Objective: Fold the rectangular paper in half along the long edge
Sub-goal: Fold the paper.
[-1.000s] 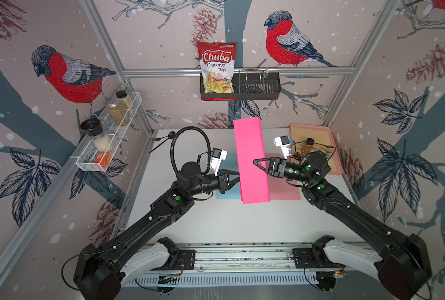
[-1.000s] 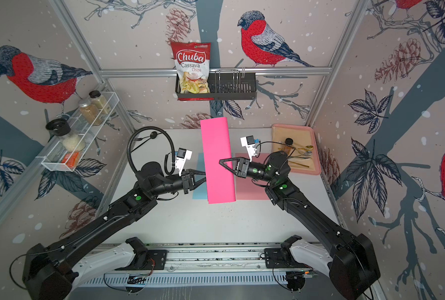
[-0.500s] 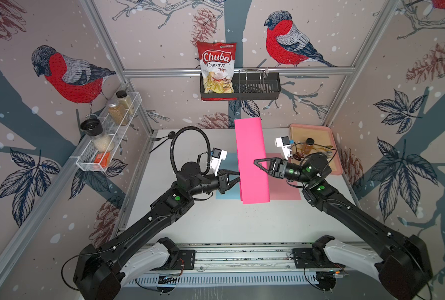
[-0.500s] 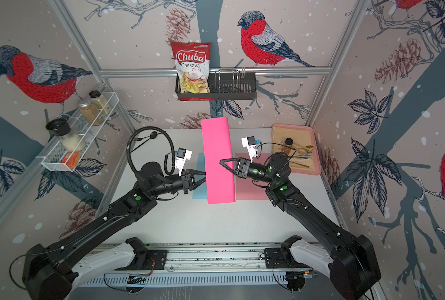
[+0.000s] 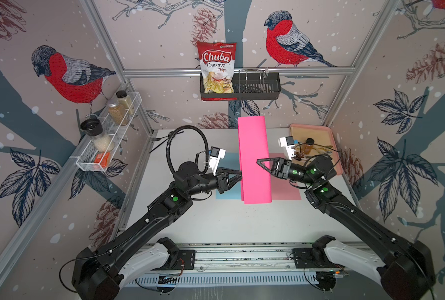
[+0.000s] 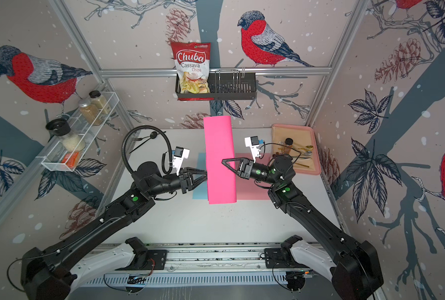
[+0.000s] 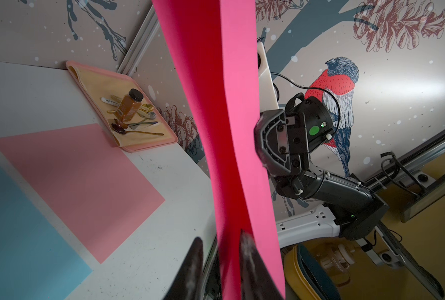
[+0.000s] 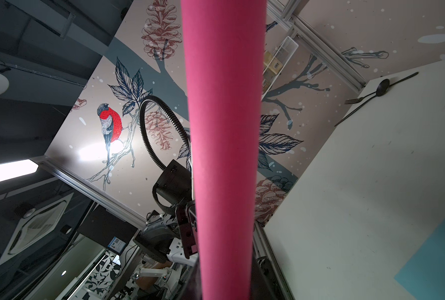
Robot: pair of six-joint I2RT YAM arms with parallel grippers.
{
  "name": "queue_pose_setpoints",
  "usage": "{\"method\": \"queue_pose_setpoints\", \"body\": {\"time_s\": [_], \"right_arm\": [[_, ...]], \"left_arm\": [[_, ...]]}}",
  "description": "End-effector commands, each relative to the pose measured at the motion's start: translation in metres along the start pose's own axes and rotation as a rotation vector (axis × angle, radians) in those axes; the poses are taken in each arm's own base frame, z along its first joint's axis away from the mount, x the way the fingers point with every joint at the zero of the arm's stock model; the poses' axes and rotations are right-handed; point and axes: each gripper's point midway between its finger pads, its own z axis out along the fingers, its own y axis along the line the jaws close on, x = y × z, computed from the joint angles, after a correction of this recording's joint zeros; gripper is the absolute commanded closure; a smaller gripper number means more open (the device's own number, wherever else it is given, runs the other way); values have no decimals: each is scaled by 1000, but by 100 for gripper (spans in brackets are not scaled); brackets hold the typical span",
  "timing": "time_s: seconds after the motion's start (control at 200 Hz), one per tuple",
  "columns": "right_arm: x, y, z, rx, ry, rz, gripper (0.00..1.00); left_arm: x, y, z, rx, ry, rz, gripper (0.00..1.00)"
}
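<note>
1. White table (image 5: pixel 229 223), walled in by bird-print panels, lies under both arms.
2. Right gripper (image 5: pixel 259 162) is clamped on the bright pink paper (image 5: pixel 253 155), pinching its bent-over side.
3. Left gripper (image 7: pixel 220 237) has its jaws slightly parted around the paper's two loose long edges, and one finger (image 7: pixel 195 259) stands clear of the sheet.
4. The paper hangs in the air between the grippers, doubled lengthwise, its bend rounded rather than creased.
5. Beneath it a pale pink sheet (image 5: pixel 285 189) and a light blue sheet (image 5: pixel 229 161) lie flat.
6. A tray (image 5: pixel 311 126) sits in the far right corner.

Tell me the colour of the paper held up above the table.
The paper is bright pink, clearest in a top view.
</note>
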Motion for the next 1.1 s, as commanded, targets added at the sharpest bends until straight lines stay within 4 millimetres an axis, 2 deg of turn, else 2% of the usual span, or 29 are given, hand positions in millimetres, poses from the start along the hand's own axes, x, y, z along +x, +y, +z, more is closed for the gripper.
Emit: {"method": "queue_pose_setpoints", "body": {"time_s": [0.0, 0.425, 0.775, 0.951, 1.096], "right_arm": [[-2, 7, -2, -17, 0, -25, 80], [3, 7, -6, -2, 13, -20, 80], [2, 12, -7, -16, 13, -24, 79], [2, 13, -7, -26, 8, -20, 79], [2, 13, -6, -29, 6, -16, 78]], "left_arm": [[-8, -6, -3, -4, -18, 35, 73], [-17, -17, -7, 13, -42, 60, 72], [-16, -16, -5, 25, -41, 54, 71], [-14, -15, -3, 34, -34, 50, 75], [-14, -16, -2, 39, -32, 51, 88]]}}
